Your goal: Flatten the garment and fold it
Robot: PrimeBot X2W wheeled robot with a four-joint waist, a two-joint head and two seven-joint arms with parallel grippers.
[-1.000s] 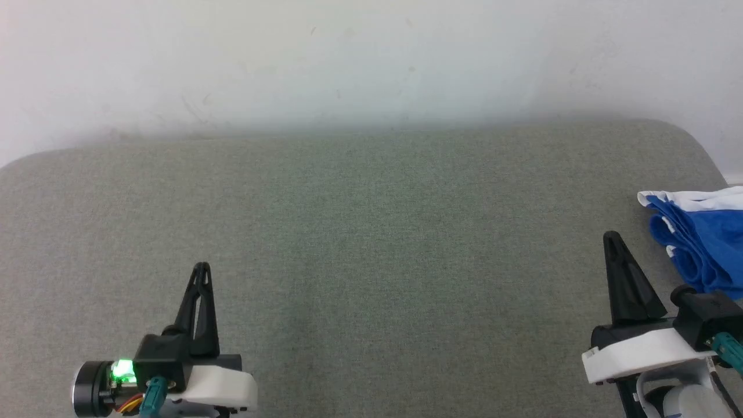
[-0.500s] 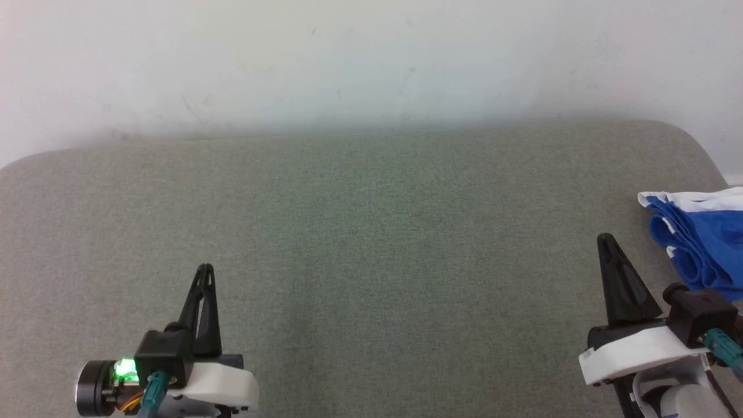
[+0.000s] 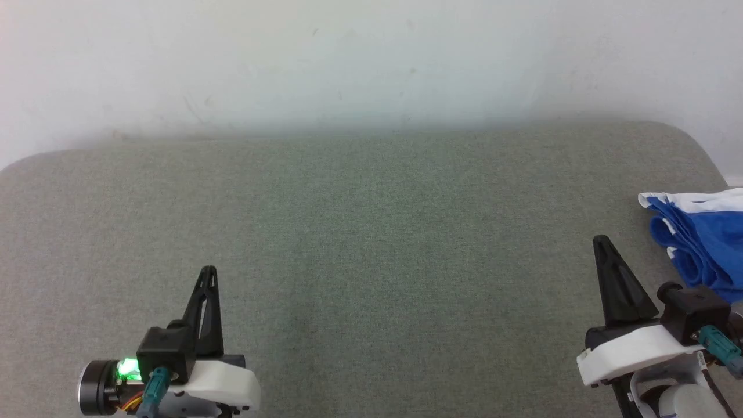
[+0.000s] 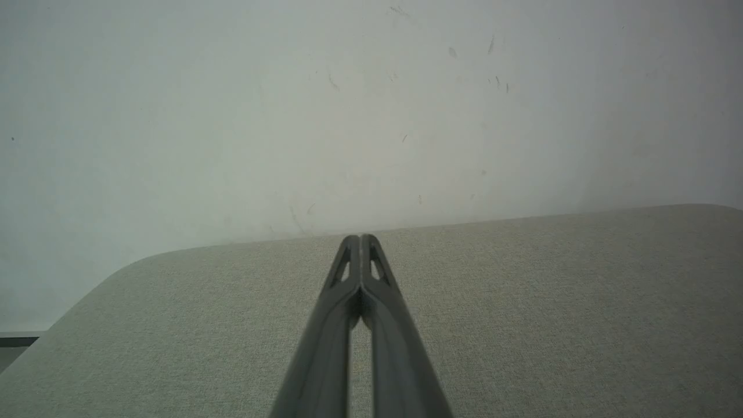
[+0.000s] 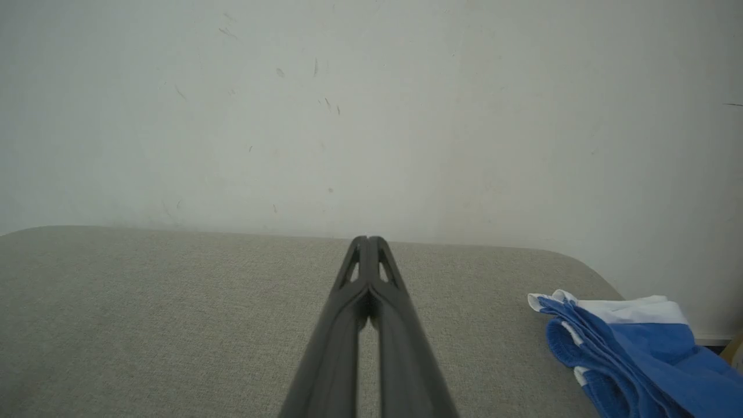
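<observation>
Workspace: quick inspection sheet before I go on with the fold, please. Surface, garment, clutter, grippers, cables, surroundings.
Surface: grey-green fabric pad, rounded far corners.
Job's things: blue garment with white trim, bunched at the pad's right edge, not flattened, partly cut off by the head view's edge.
Clutter: nothing seen.
Grippers: left gripper shut, empty; right gripper shut, empty, beside the garment, apart from it.
Cables: teal connectors at both wrists; none on the pad.
Surroundings: white wall behind the pad, lightly scuffed.
</observation>
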